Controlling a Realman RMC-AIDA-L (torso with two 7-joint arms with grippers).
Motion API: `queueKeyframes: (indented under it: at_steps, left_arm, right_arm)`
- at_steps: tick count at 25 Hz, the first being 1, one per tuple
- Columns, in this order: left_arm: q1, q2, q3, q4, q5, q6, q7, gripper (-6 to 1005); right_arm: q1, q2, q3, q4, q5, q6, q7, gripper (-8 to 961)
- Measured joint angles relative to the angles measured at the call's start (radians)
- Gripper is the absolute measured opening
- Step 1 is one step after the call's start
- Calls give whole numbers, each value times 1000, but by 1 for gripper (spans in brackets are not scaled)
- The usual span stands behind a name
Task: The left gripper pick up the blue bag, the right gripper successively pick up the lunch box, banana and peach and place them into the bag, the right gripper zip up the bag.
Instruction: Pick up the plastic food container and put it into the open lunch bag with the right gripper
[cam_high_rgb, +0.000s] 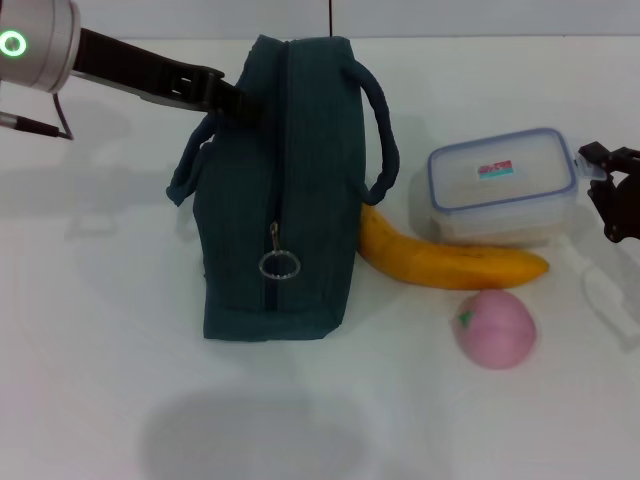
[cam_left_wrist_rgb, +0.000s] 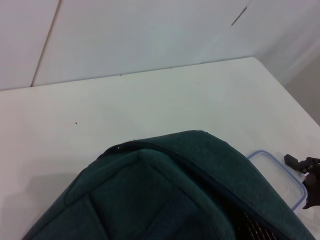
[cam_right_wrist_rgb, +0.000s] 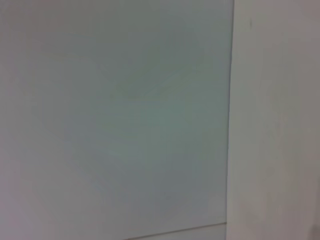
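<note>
One blue bag (cam_high_rgb: 275, 200), one lunch box (cam_high_rgb: 502, 186), one banana (cam_high_rgb: 447, 262), one peach (cam_high_rgb: 494, 328), all on white counter (cam_high_rgb: 90, 330). Bag upright, zip closed w/ ring pull, dark teal-blue. Left gripper (cam_high_rgb: 232, 100) at bag's far top by a handle; fingers hidden, grip state can't be told. Right gripper (cam_high_rgb: 612, 195) cut off at frame edge, just beside box, jaws closed on its lid tab.

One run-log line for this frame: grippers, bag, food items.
left gripper: at bag far end | right gripper: beside lunch box | zip closed | banana, peach: on table, unpicked
</note>
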Motion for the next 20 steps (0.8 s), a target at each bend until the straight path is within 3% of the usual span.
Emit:
queueKeyframes:
  at_steps: [20]
  left_arm:
    - [5, -8, -1, -1, 0, -2, 15, 53]
  right_arm:
    - [-11, 0, 11, 1, 68, -87, 61, 94]
